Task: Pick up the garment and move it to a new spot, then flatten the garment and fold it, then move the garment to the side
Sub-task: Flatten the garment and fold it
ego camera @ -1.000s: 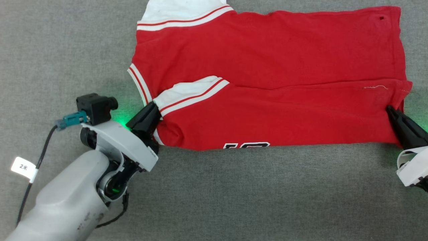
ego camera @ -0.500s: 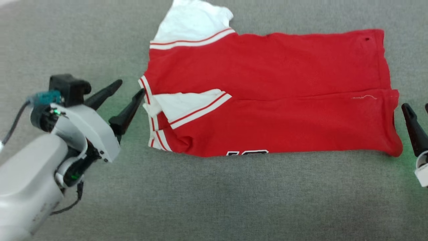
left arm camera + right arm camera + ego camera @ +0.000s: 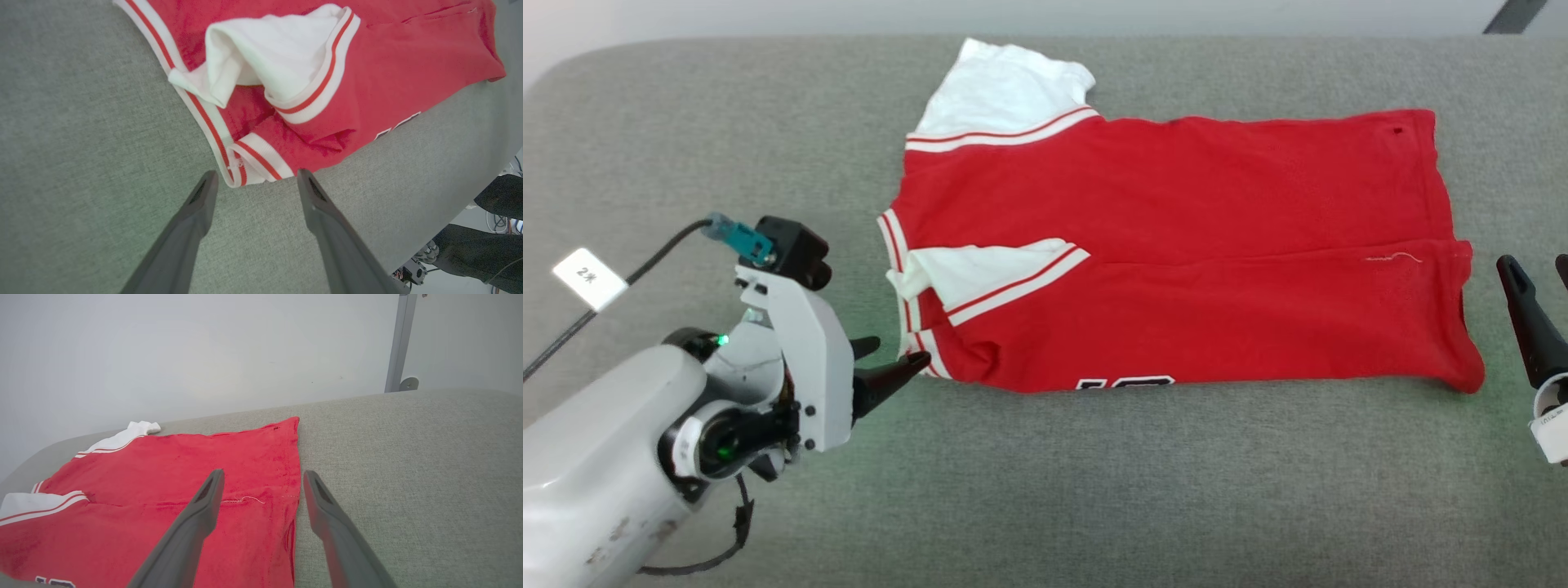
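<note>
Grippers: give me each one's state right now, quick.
Left gripper: open, holding nothing, tips above the garment's striped trim.
Right gripper: open, holding nothing, by the garment's hem.

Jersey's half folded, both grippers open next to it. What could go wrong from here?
1. The near sleeve on the garment is bunched, not flat; another fold would likely trap that lump.
2. The left gripper is well above the striped trim corner; a sideways move once lowered might drag it.
3. By the right gripper, the folded layer's hem overhangs the layer beneath, so later folds may come out skewed.
</note>
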Available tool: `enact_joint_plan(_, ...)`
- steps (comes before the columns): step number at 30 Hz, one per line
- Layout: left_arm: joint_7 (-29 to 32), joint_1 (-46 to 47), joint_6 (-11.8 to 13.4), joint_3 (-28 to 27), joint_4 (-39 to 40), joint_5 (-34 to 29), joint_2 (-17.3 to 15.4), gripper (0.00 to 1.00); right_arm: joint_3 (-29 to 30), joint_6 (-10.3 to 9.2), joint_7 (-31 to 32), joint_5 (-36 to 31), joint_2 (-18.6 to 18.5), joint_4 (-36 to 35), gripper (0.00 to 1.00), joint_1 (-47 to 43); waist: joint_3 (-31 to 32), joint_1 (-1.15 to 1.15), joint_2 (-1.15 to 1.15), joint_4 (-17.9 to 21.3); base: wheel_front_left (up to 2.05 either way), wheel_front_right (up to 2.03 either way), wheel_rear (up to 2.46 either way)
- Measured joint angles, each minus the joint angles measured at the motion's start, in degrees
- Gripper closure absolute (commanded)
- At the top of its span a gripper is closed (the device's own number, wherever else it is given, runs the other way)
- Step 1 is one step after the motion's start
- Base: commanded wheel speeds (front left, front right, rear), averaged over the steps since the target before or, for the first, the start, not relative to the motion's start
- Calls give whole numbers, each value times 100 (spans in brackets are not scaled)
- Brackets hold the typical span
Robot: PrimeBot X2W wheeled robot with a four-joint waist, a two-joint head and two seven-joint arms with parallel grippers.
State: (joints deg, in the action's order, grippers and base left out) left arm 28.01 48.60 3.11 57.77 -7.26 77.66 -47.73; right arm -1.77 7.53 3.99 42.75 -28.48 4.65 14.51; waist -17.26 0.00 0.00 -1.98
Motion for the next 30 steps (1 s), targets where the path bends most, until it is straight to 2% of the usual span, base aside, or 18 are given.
enact_joint_plan(2,90,9,-33,-4,-179,101,108,0,16,0,8,-20,13,-26,0,1,-56,0,0,50,0,0,0)
enact_joint_plan(4,149,40,-169,7,-393,146,208,0,63,0,14,-35,22,-58,0,9,-125,0,0,99,0,0,0)
enact_joint_plan(6,192,118,-160,-4,-690,191,342,0,102,0,27,-53,29,-57,0,35,-206,0,0,147,0,0,0)
enact_joint_plan(13,432,280,-420,98,-1310,189,530,0,144,0,42,-86,58,-119,0,71,-389,0,0,373,0,0,0)
enact_joint_plan(14,446,276,-447,89,-1366,226,544,25,148,0,42,-88,58,-121,0,70,-403,0,0,395,0,0,0)
enact_joint_plan(15,450,274,-500,81,-1402,261,545,74,148,0,44,-93,58,-130,0,66,-413,0,0,413,0,0,0)
enact_joint_plan(16,450,271,-541,67,-1446,303,547,100,148,0,58,-97,55,-145,0,56,-416,0,0,425,0,0,0)
enact_joint_plan(21,358,246,-665,56,-1518,342,646,100,-66,0,458,-386,-258,-294,0,58,-389,0,0,388,0,0,0)
enact_joint_plan(26,214,252,-724,67,-1475,236,728,100,-628,0,2015,-498,-722,-433,0,121,-387,0,0,290,0,0,0)
enact_joint_plan(27,214,252,-724,67,-1475,236,728,100,-628,0,2015,-498,-722,-433,0,121,-387,0,0,290,0,0,0)
enact_joint_plan(30,88,256,-766,74,-1395,138,762,100,-1036,1,2988,-595,-1090,-571,0,309,-436,0,0,242,0,0,0)
